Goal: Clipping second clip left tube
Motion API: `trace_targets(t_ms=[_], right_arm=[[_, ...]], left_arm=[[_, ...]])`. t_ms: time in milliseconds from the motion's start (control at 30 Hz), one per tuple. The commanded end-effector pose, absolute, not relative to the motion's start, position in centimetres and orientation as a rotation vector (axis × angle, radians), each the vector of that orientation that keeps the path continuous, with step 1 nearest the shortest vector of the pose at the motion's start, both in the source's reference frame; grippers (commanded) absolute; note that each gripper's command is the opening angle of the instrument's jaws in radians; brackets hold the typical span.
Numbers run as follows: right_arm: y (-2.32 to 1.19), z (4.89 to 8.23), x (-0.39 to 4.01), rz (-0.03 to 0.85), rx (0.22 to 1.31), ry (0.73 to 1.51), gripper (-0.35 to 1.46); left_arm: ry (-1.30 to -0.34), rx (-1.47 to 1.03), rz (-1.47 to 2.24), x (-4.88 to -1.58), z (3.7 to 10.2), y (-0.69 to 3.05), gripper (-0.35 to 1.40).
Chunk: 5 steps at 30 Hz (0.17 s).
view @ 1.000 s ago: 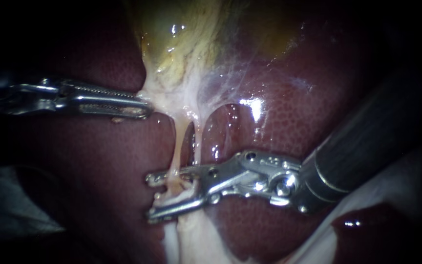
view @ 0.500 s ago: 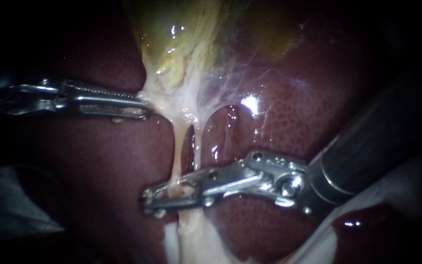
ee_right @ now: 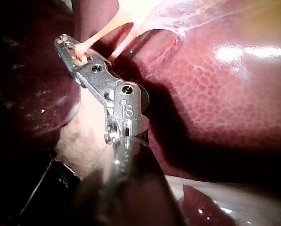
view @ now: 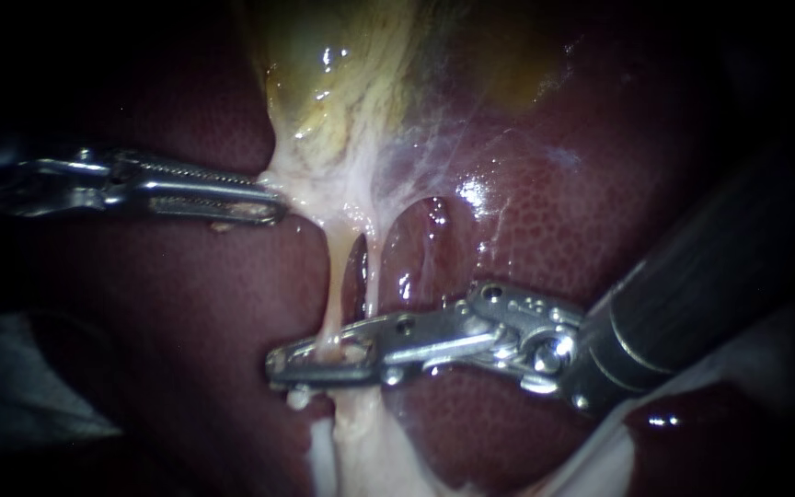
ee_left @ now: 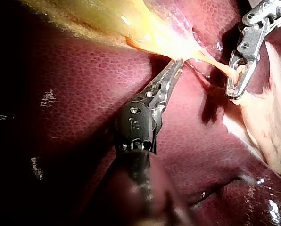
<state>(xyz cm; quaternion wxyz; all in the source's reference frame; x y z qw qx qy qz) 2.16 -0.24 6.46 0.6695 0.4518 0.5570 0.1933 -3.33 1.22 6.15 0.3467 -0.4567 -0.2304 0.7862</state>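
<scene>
Two thin pale tubes run down from the yellowish gallbladder (view: 342, 83) over the dark red liver (view: 526, 230). The left tube (view: 331, 276) passes between the jaws of my right instrument (view: 276, 364), which are shut on it from both sides. The right tube (view: 372, 276) ends at that instrument's upper edge near the hinge. In the right wrist view the same jaws (ee_right: 62, 43) pinch the tube (ee_right: 94, 37). My left instrument (view: 278, 210) is shut on pale tissue at the gallbladder's lower end, and its jaws (ee_left: 177, 65) show in the left wrist view too.
Pale fatty tissue (view: 361, 442) continues below the right instrument's jaws. A small pale nub (view: 298, 398) sits just under them. A white sheet (view: 747, 350) lies at the lower right behind the dark shaft (view: 692, 294).
My right instrument's jaws, open around the left tube a second ago, have come together on it. The shaft has drifted slightly right. My left instrument has kept its hold and place.
</scene>
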Motion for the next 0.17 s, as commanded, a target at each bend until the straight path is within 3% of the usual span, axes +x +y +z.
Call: trace_targets(t_ms=[33,167], right_arm=[[-0.24,6.47,2.15,0.435,1.018,1.255,-0.35],[-0.24,6.48,2.15,0.434,1.019,1.255,-0.35]], left_arm=[[-0.598,-1.185,2.040,-3.33,6.14,1.22,-0.35],[-0.598,-1.185,2.040,-3.33,6.14,1.22,-0.35]])
